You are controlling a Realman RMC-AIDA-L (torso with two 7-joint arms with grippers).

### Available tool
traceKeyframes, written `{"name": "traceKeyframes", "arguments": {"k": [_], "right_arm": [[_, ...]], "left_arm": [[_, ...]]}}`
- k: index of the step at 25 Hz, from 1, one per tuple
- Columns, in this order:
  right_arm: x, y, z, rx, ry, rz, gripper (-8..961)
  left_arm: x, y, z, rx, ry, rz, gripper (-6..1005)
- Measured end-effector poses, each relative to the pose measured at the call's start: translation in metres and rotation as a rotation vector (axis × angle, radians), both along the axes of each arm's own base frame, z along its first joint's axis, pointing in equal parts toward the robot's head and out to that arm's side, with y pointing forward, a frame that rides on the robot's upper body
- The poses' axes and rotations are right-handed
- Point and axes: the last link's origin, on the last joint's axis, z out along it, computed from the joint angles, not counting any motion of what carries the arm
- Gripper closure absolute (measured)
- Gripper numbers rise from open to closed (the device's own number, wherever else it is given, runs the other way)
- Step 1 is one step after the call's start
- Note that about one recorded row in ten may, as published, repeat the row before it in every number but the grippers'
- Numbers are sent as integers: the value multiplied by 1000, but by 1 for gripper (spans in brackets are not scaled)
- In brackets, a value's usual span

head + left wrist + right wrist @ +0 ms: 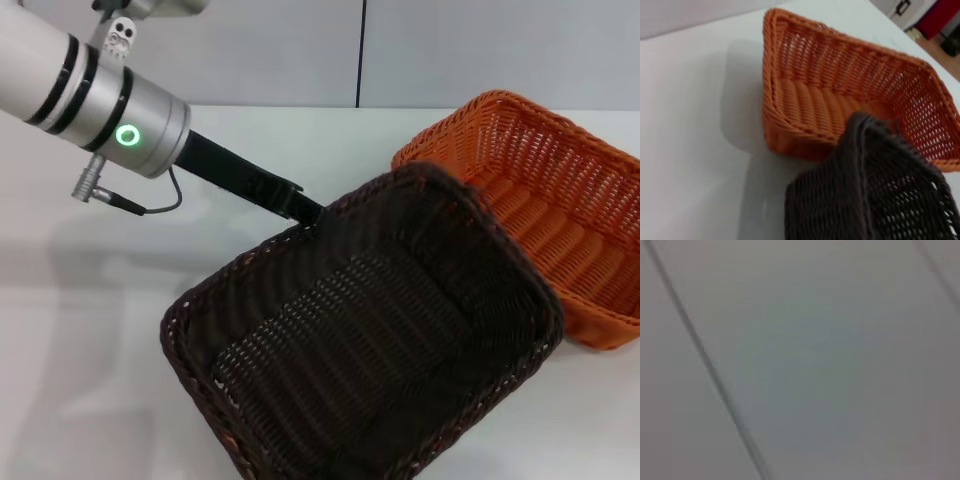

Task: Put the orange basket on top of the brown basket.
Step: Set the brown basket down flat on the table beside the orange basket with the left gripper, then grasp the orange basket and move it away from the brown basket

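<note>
The brown basket (370,340) is in the head view's middle foreground, raised and tilted, its right corner overlapping the orange basket (560,200). My left gripper (308,213) reaches in from the upper left and is shut on the brown basket's far rim; the fingertips are hidden behind the rim. The orange basket rests on the white table (90,300) at the right. In the left wrist view the orange basket (830,95) lies beyond a corner of the brown basket (875,195). My right gripper is out of view.
A grey wall with a dark vertical seam (360,50) stands behind the table. The right wrist view shows only a plain grey surface with a dark line (705,360). Bare table lies to the left of the baskets.
</note>
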Motion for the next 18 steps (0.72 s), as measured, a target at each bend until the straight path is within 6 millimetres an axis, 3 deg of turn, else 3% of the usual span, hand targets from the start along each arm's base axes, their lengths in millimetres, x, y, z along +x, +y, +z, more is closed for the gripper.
{"name": "traceKeyframes", "arguments": {"k": [6, 13, 18], "right_arm": [[-17, 8, 14, -237, 18, 197, 171], [-50, -2, 74, -570, 93, 384, 172], [-72, -7, 123, -879, 248, 273, 172]], "left_arm": [[-4, 4, 8, 37, -33, 7, 612], [-9, 9, 31, 149, -209, -67, 360], [-14, 7, 38, 179, -253, -77, 202]]}}
